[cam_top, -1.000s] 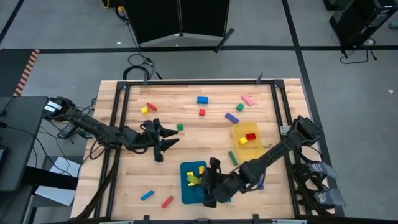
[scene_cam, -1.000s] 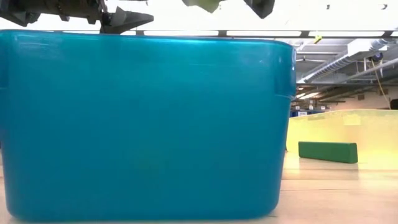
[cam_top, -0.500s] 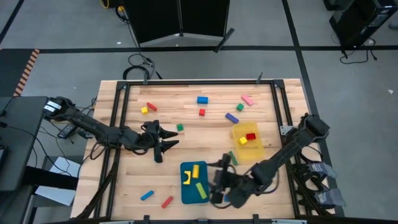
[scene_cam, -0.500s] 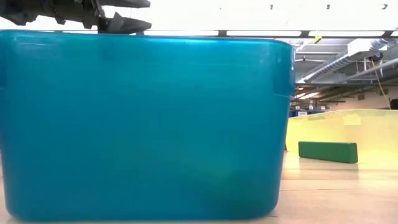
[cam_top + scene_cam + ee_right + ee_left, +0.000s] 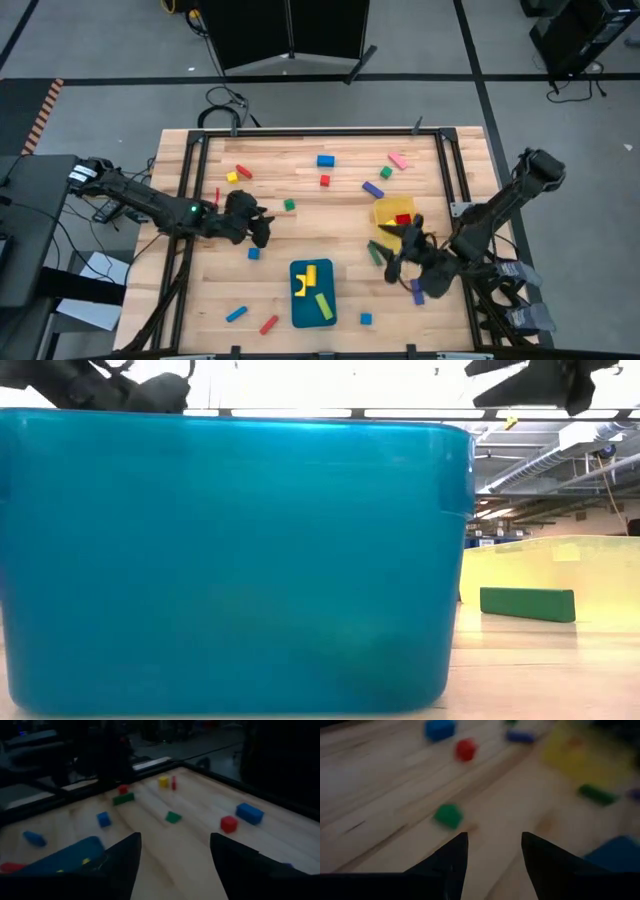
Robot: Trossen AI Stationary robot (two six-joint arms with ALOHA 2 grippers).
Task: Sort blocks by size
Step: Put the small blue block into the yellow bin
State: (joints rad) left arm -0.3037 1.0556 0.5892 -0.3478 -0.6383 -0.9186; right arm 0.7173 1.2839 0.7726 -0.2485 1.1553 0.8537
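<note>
Both my sets of jaws stand open and hold nothing. My right gripper [image 5: 400, 250] hangs beside the yellow bin [image 5: 396, 222], near a green bar [image 5: 376, 253]. My left gripper [image 5: 262, 228] sits over the desk [image 5: 330, 230] near a green cube [image 5: 289, 205]. Two yellow blocks [image 5: 305, 281] and a lime bar [image 5: 323, 305] lie in the blue tray [image 5: 312, 295]; other blocks lie scattered on the wood

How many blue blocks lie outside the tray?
4: a blue block near the far edge, a blue cube left of centre, a blue bar left of the tray, a small cube right of it. Others may be hidden.
</note>
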